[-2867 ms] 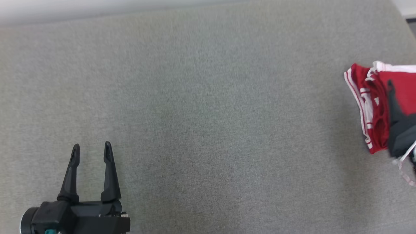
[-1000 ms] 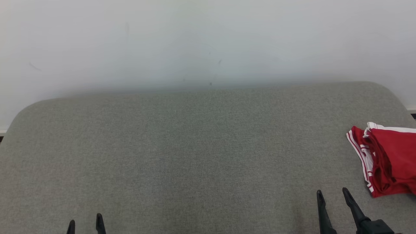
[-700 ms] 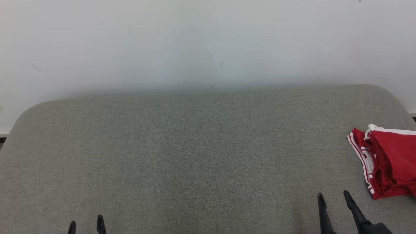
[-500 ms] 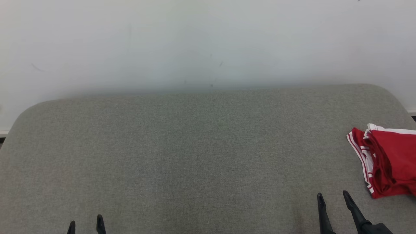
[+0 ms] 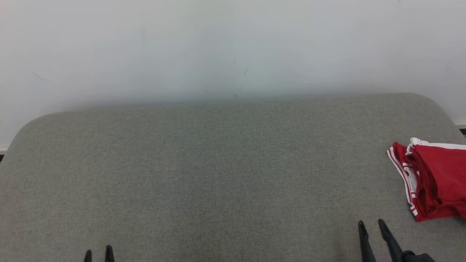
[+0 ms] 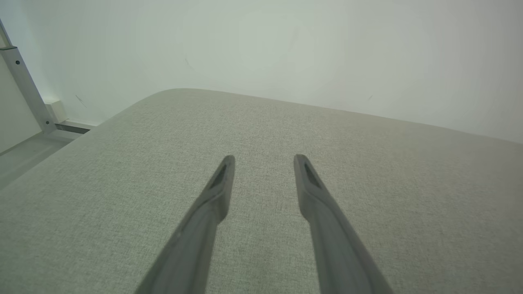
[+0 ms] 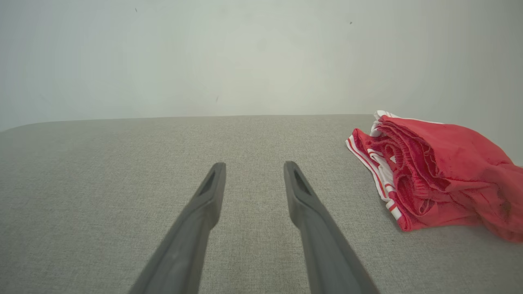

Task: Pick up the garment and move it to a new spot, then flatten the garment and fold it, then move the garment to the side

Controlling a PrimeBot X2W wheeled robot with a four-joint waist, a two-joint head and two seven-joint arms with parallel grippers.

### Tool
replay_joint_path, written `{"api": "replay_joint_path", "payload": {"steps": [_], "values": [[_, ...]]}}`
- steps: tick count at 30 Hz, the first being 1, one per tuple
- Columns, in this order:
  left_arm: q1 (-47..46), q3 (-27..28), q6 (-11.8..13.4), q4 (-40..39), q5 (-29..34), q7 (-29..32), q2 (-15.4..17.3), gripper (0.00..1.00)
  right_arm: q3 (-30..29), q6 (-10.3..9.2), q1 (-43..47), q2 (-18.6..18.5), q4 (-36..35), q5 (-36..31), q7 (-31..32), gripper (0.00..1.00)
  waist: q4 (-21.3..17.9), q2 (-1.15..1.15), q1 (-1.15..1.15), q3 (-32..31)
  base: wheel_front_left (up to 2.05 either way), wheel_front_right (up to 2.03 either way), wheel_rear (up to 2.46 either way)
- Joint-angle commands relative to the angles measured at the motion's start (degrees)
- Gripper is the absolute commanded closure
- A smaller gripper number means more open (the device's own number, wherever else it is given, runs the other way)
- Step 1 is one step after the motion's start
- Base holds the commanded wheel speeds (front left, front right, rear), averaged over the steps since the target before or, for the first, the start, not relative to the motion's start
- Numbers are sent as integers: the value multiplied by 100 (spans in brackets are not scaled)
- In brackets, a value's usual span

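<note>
The red garment (image 5: 433, 178) lies as a loosely folded bundle at 3 o'clock in my head view, cut off by the frame edge. It rests on the grey padded surface (image 5: 218, 163), and nothing is touching it.

I judge the fold made and the bundle set aside, so the risks are about undoing that. The layers look puffy and uneven, and they could slump open on their own.

The right gripper (image 5: 371, 222) sits near the bundle, at its 7 o'clock, with its jaws wide apart and empty. If I swing that arm toward 3 o'clock, a finger could catch the striped hem and drag the fold apart.

I cannot see how close the bundle's far side is to the pad's edge, so any nudge might tip it off.

The left gripper (image 5: 98, 250) is well apart at 7 o'clock, also spread wide and holding nothing.
</note>
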Motion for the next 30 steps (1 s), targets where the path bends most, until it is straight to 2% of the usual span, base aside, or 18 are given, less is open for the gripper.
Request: {"api": "replay_joint_path", "payload": {"steps": [1,4,13,30], "values": [[-2,0,0,11,-3,3,-1,100,-2,0,0,1,10,3,1,100,0,-1,0,0,0,0,0],[-6,2,-1,173,-36,37,-21,100,10,0,55,5,163,30,35,100,0,-1,0,0,0,0,0],[-244,55,-83,256,-1115,343,-17,100,-56,0,-130,5,188,1250,325,100,19,-1,0,19,0,0,0],[-542,88,-205,322,-2681,743,-11,100,-149,1,-390,3,219,3010,741,100,50,-1,0,52,0,0,0]]}}
